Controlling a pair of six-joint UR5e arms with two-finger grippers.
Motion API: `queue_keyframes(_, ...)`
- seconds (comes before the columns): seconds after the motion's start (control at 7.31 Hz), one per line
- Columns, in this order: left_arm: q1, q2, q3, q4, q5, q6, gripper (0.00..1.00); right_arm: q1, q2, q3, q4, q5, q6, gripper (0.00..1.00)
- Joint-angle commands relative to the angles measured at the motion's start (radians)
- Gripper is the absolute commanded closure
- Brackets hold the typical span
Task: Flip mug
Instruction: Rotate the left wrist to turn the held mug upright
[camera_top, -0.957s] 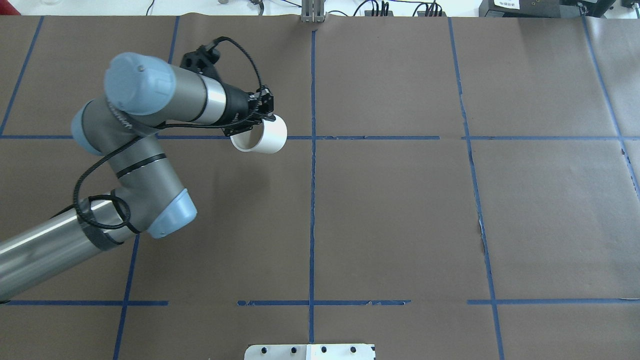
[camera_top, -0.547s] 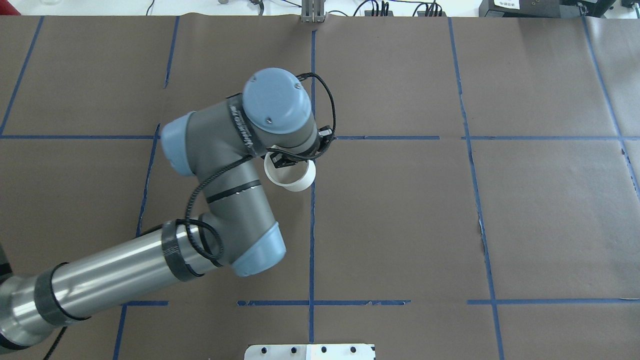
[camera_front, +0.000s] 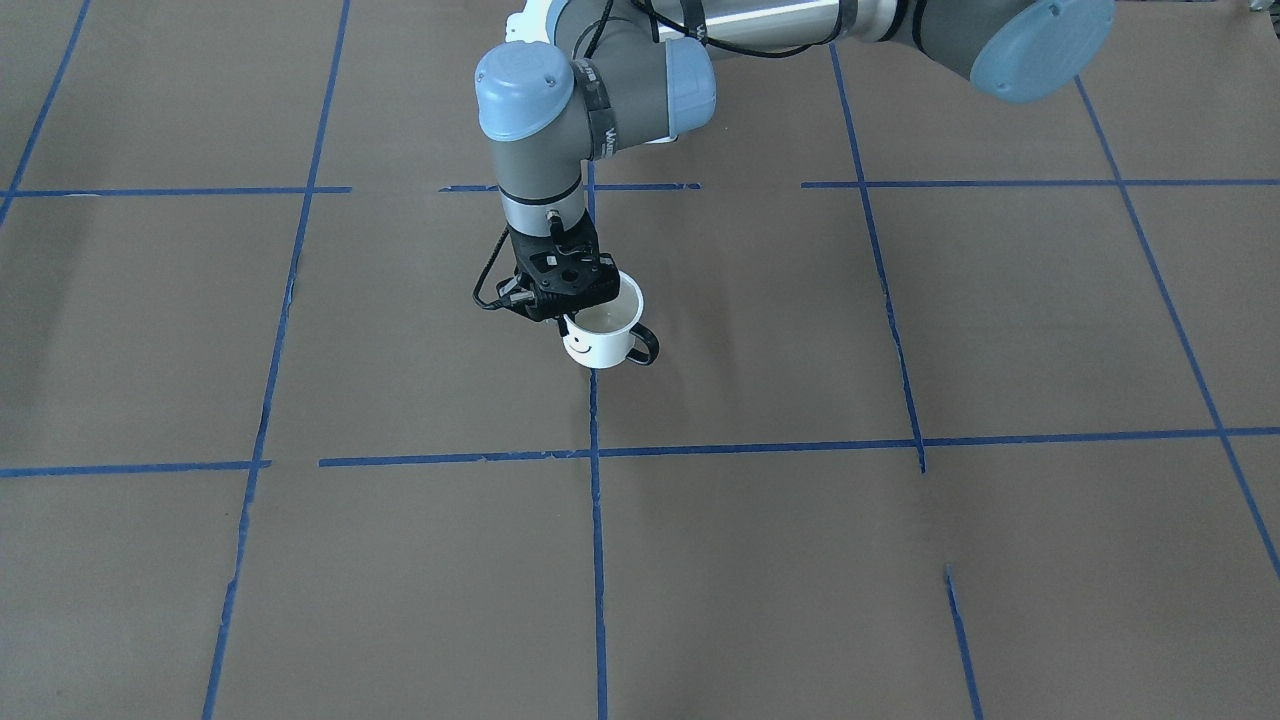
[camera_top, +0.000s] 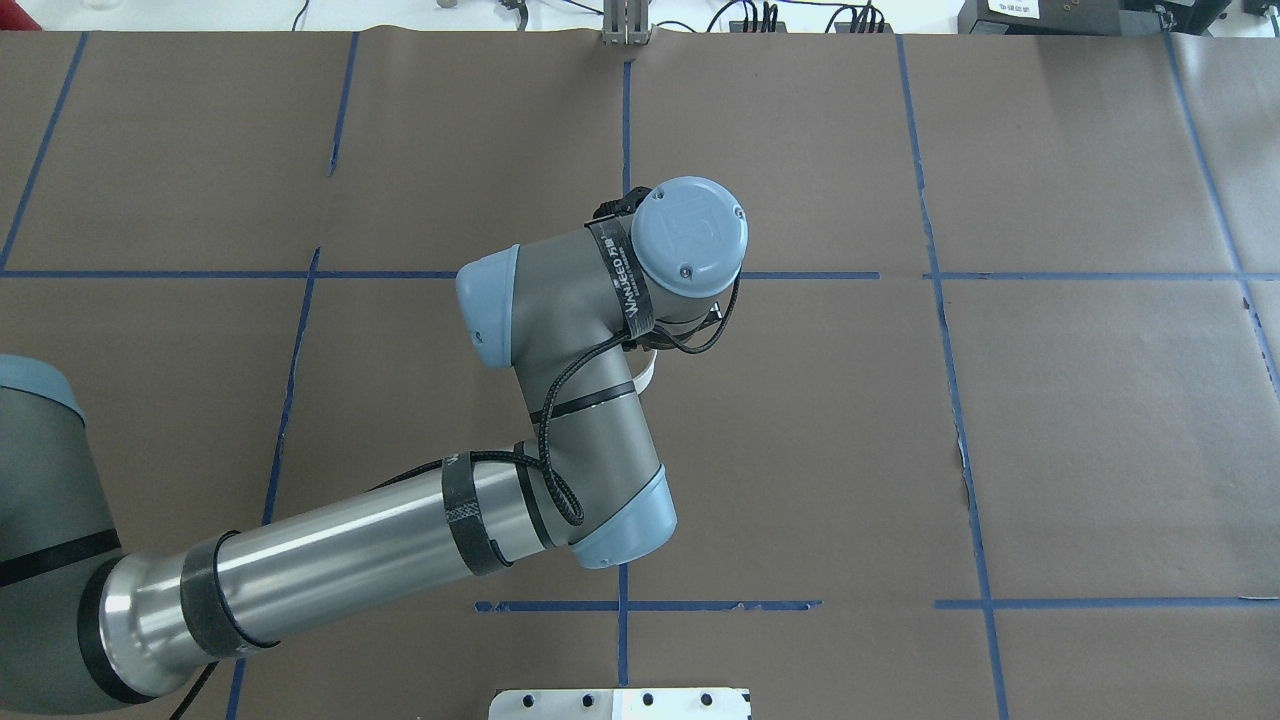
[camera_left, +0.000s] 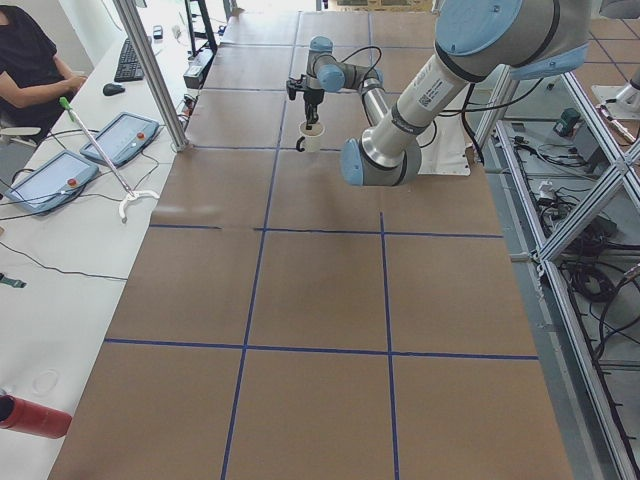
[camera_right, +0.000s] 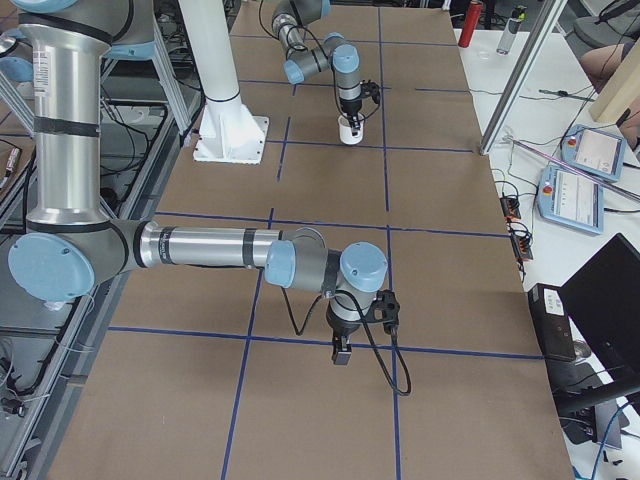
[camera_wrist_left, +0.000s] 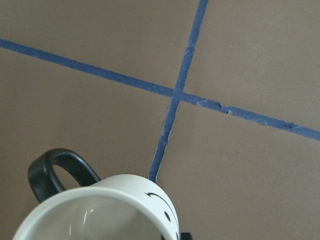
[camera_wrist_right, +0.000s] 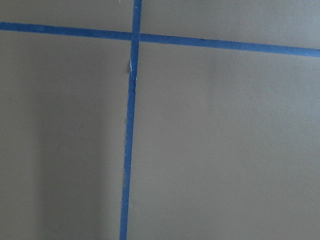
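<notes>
Your left pincer grips the mug by its rim, mouth up, right over the blue tape line on the worktop. Whether the right pincer is open or closed, you cannot tell.

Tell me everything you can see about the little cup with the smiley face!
The mug is small, white and glossy, like enamel, with a black smiley face on its side and a black loop handle. Its inside is cream-white and looks empty. It stands upright, mouth up, right by a blue tape line on the brown table cover. The left hand pinches its rim from above. Whether its base touches the table is unclear.
</notes>
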Motion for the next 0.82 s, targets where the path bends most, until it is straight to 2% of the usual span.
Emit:
queue_keyframes(0.0, 0.015, 0.001, 0.009, 0.001, 0.002, 0.015, 1.00, 0.000, 0.000, 0.000, 0.000, 0.000, 0.000, 0.00)
queue_keyframes(0.68, 0.042, 0.000, 0.027, 0.000, 0.001, 0.015, 1.00, 0.000, 0.000, 0.000, 0.000, 0.000, 0.000, 0.00)
